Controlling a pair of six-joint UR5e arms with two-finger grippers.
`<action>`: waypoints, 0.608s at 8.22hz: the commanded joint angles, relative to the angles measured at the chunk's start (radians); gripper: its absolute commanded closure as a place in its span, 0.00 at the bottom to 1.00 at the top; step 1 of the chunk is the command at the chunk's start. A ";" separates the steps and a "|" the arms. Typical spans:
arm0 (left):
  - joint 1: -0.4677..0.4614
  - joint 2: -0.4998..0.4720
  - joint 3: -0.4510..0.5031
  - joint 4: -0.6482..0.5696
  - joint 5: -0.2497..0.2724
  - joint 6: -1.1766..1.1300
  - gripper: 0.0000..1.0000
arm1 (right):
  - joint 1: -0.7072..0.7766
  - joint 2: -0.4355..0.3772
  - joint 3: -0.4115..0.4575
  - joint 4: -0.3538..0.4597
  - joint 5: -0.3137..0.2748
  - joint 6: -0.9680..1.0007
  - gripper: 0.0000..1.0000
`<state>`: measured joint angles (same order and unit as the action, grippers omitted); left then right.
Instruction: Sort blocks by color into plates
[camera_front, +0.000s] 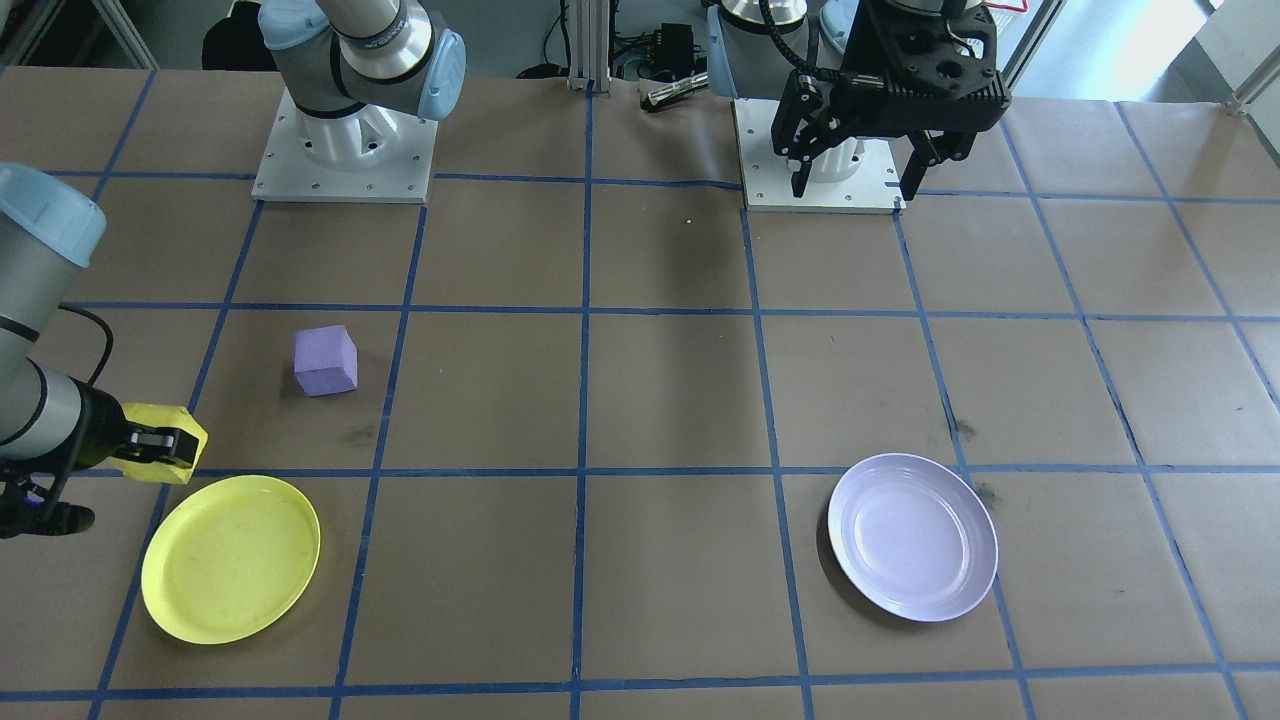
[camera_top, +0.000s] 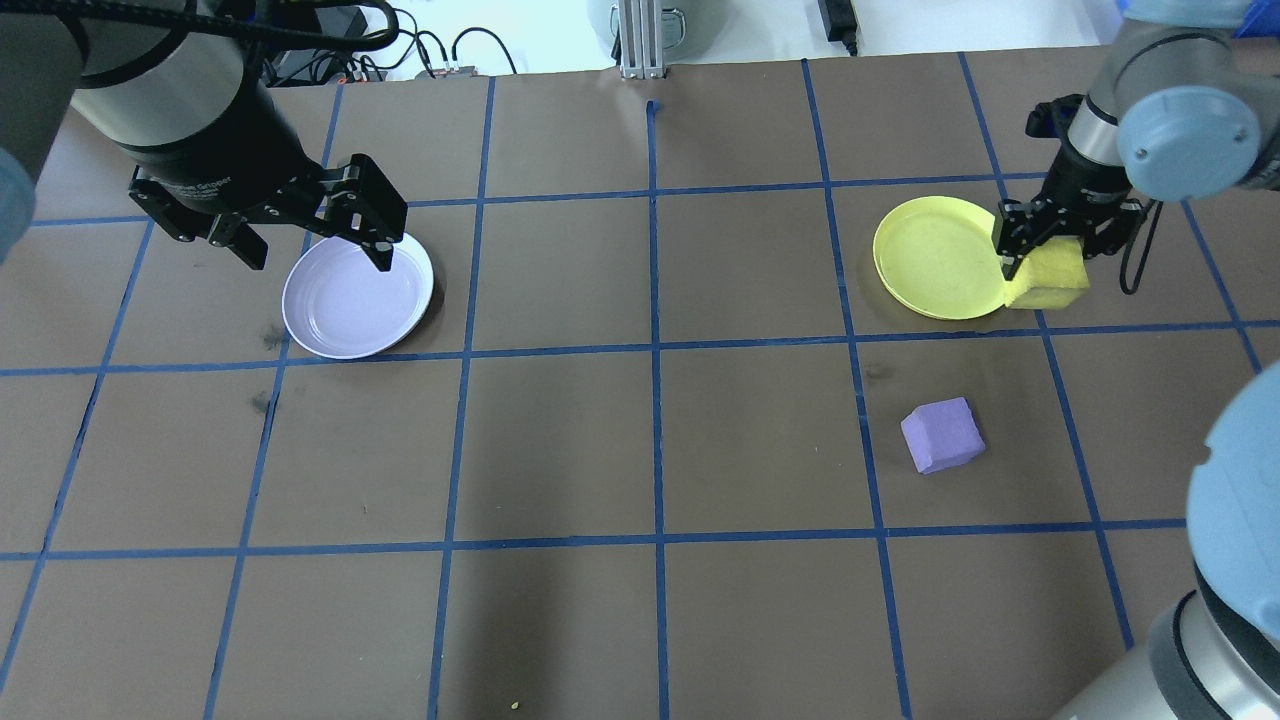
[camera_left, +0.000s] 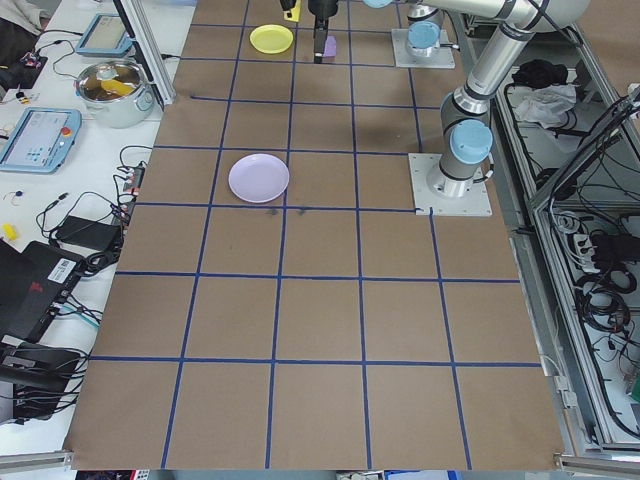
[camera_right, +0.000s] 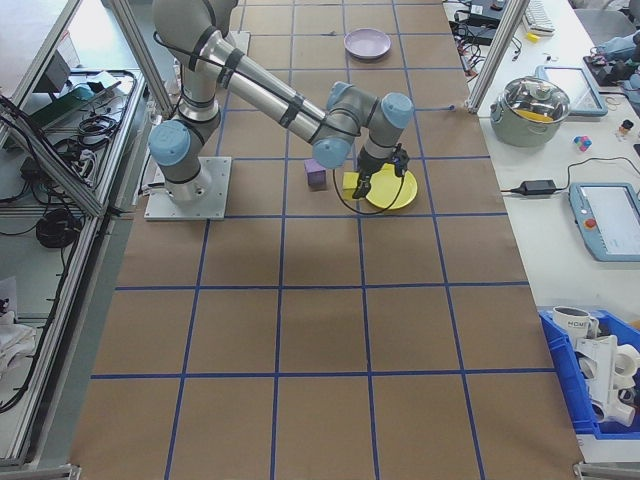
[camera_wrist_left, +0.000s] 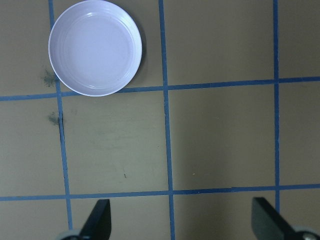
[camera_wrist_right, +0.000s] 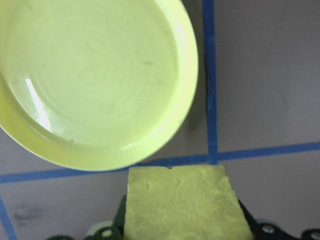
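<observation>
My right fingers (camera_top: 1040, 262) grip the yellow block (camera_wrist_right: 182, 202), held just short of the yellow plate (camera_wrist_right: 95, 75); I should carry it over the rim to the middle before letting go. The purple block (camera_top: 942, 435) sits on the table (camera_top: 640, 450) nearby, and far off my left fingers (camera_front: 858, 168) hang spread and empty near the lavender plate (camera_top: 357, 297).

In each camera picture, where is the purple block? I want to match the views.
Front-facing: purple block left of centre.
Overhead: lower right.
Left exterior: top edge.
Right exterior: beside the near arm.
Wrist views: absent.
Shared landmark: yellow plate nearby.
</observation>
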<state>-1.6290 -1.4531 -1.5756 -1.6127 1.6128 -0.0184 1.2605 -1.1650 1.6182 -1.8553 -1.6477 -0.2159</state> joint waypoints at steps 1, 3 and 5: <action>0.000 0.002 0.002 0.001 0.006 0.002 0.00 | 0.097 0.146 -0.176 -0.007 0.054 0.052 0.33; 0.000 -0.001 0.002 0.001 -0.005 0.002 0.00 | 0.102 0.188 -0.189 -0.036 0.094 0.049 0.32; 0.000 0.000 0.000 0.001 -0.002 0.002 0.00 | 0.106 0.188 -0.175 -0.062 0.088 0.052 0.29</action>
<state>-1.6291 -1.4540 -1.5744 -1.6122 1.6098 -0.0169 1.3612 -0.9850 1.4368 -1.8884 -1.5594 -0.1668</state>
